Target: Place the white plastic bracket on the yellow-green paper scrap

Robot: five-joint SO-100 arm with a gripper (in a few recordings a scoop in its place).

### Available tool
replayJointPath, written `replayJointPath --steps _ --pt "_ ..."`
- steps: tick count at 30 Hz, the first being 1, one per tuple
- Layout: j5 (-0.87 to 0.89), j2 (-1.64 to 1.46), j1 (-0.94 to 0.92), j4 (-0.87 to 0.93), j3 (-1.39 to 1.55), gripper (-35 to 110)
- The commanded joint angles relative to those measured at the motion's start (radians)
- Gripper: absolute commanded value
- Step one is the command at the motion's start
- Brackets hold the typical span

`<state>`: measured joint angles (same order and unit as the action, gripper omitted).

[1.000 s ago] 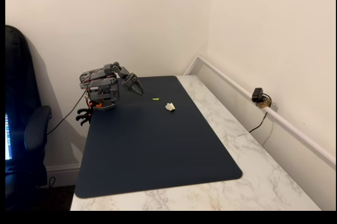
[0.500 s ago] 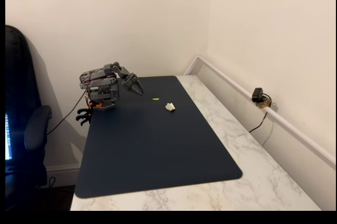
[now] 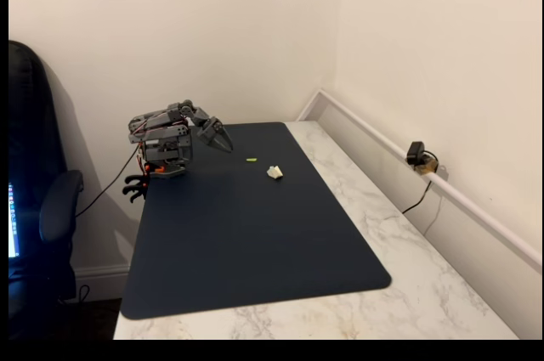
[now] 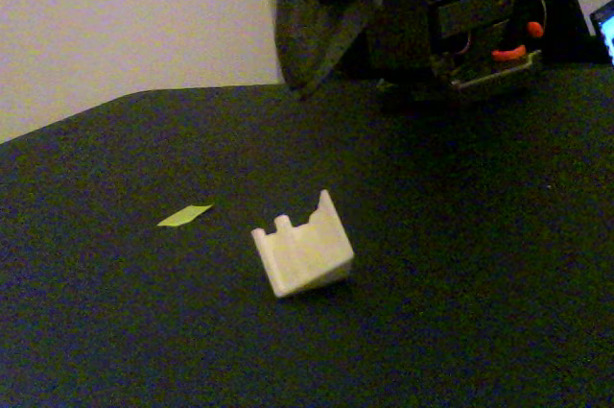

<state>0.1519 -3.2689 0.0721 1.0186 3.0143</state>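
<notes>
The white plastic bracket [image 3: 274, 172] [image 4: 302, 250] lies on the dark blue mat [image 3: 255, 242], tipped on one edge with its notched side up. The yellow-green paper scrap [image 3: 252, 159] [image 4: 184, 215] lies flat a short way from it, and the two do not touch. The grey arm is folded at the mat's far left corner. Its gripper [image 3: 224, 143] [image 4: 305, 82] points down toward the mat, well apart from both things. The fingers look together, with nothing between them.
The mat covers most of a white marble table [image 3: 408, 242] set in a wall corner. A small black camera [image 3: 416, 155] sits on the wall ledge at the right. A black chair [image 3: 34, 208] stands left of the table.
The gripper tip looks shifted very slightly. The bracket and the scrap lie where they were.
</notes>
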Motion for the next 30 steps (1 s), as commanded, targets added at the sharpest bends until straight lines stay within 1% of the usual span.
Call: replayJointPath --steps 1,4,7,14,17,21,22,25,27,30 --pt "0.077 0.052 0.028 0.044 -0.181 0" --pt "0.015 0.353 0.018 -0.017 -0.370 0" --pt "-0.028 0.630 0.025 0.028 -0.617 0" --pt "0.037 0.956 0.121 0.184 -0.956 0" --pt "0.077 1.039 0.156 0.244 -1.060 0" --pt "0.101 1.160 0.173 0.265 -1.164 1" --pt "0.120 1.230 0.167 0.311 -1.233 4" --pt "0.170 1.522 0.147 0.543 -1.551 3" --pt "0.132 1.647 0.156 0.627 -1.710 8" --pt "0.114 1.686 0.160 0.621 -1.789 25"
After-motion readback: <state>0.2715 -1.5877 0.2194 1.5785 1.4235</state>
